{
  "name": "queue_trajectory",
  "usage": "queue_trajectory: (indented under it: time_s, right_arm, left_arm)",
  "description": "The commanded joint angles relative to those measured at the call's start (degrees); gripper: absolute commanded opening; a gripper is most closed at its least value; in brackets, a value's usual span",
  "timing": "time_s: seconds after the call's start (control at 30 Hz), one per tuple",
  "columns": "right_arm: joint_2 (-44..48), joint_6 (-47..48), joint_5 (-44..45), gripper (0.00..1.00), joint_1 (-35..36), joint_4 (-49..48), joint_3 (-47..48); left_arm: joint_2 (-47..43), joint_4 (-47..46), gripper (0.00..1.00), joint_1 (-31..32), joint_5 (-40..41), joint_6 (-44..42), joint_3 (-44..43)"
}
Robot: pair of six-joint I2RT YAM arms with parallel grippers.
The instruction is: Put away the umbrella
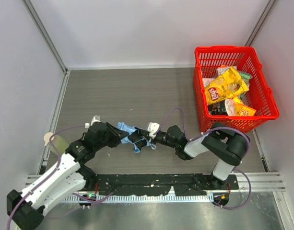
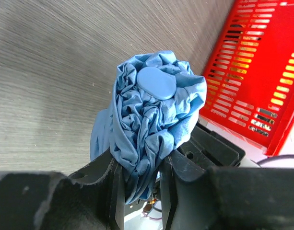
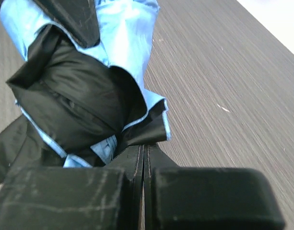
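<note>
The umbrella [image 1: 125,128] is a crumpled sky-blue bundle held just above the table between my two arms, left of centre. My left gripper [image 1: 123,136] comes from the left and is shut on the umbrella's bunched fabric. In the left wrist view the umbrella [image 2: 151,110] fills the gap of that gripper [image 2: 142,160], with a round blue cap on top. My right gripper [image 1: 146,140] reaches in from the right. In the right wrist view its jaws [image 3: 143,146] are pressed together, pinching a fold of the umbrella [image 3: 123,43], whose black lining [image 3: 75,96] shows. Shaft and handle are hidden.
A red plastic basket [image 1: 264,103] stands at the back right and holds several snack bags [image 1: 226,86]. In the left wrist view the basket [image 2: 262,72] is close behind the umbrella. Grey walls enclose the table on three sides. Purple cables loop off both arms.
</note>
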State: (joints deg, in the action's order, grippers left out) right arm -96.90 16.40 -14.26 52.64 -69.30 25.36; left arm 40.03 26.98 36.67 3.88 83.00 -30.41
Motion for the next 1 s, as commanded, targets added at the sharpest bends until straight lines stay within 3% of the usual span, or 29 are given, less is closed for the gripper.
queue_trajectory:
  time_s: [0.0, 0.1, 0.2, 0.5, 0.77, 0.97]
  right_arm:
    - [-0.4, 3.5, 7.0, 0.01, -0.2, -13.9, 0.8]
    - [-0.9, 2.1, 6.8, 0.01, 0.2, -11.3, 0.7]
    - [-3.6, 2.1, 7.5, 0.01, 1.0, -15.8, -0.8]
    - [-7.8, 6.5, 12.4, 0.06, 4.0, -15.5, -0.1]
    - [-7.2, 6.6, 17.4, 0.16, 4.3, -16.7, -3.6]
    - [-5.2, 2.9, 20.1, 0.22, 4.4, -16.9, -5.5]
  left_arm:
    - [4.7, 0.8, 0.00, -7.0, -5.9, -8.7, 2.2]
    - [10.0, -1.9, 0.00, -12.0, -13.4, -14.0, 1.8]
    - [16.7, -1.1, 0.00, -13.4, -17.2, -19.9, -1.3]
    - [31.1, 9.5, 0.00, -13.4, -14.8, -31.2, -8.4]
    - [34.8, 9.1, 0.00, -10.7, -9.5, -31.4, -7.6]
    - [31.3, 4.0, 0.00, -9.7, -6.2, -27.2, -2.9]
